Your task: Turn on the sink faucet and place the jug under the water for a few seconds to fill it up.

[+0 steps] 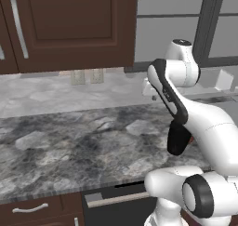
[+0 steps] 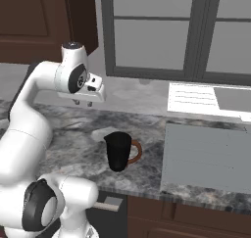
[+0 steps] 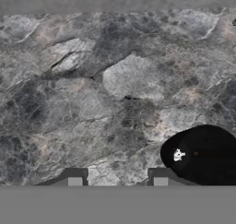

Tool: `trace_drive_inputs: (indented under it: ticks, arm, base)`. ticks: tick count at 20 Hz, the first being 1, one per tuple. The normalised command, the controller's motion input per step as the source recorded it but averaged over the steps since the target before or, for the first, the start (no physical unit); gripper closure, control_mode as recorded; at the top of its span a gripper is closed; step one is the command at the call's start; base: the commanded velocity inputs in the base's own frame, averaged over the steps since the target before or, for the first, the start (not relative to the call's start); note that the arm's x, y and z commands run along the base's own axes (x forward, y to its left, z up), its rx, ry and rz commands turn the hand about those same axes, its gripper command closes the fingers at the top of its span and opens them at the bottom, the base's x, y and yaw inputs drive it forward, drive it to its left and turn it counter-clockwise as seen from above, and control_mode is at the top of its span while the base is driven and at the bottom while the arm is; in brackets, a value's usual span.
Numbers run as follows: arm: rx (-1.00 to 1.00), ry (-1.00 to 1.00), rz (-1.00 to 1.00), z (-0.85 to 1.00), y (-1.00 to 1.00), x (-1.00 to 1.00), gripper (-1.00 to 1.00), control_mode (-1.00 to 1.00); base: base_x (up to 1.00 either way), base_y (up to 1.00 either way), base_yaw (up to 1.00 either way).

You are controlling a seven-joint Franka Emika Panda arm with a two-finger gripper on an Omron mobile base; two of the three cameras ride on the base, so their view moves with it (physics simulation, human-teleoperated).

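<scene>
Jug [image 2: 119, 151] stands upright on counter [image 2: 73, 134], fingers [image 3: 75, 178] empty above.

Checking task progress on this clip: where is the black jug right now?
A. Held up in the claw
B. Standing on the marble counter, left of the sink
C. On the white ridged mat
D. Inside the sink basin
B: the jug stands upright on the counter, left of the sink, with the claw above and apart from it.

It was a home kitchen: a marble counter [image 1: 69, 136] ran under dark wood cabinets [image 1: 69, 25], with a sink [image 2: 206, 158] below a window [image 2: 162, 31].
</scene>
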Motion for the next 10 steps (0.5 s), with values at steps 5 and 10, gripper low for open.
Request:
trace_drive_inputs:
  ticks: [5,10]
  arm:
    - [0.00,-0.12,0.00,-0.01,0.00,-0.41,-1.00,-1.00]
    - [0.00,-0.06,0.00,-0.32,0.00,-0.69,-1.00,-1.00]
  base:
    - [0.00,0.00,0.00]
    - [0.00,0.00,0.00]
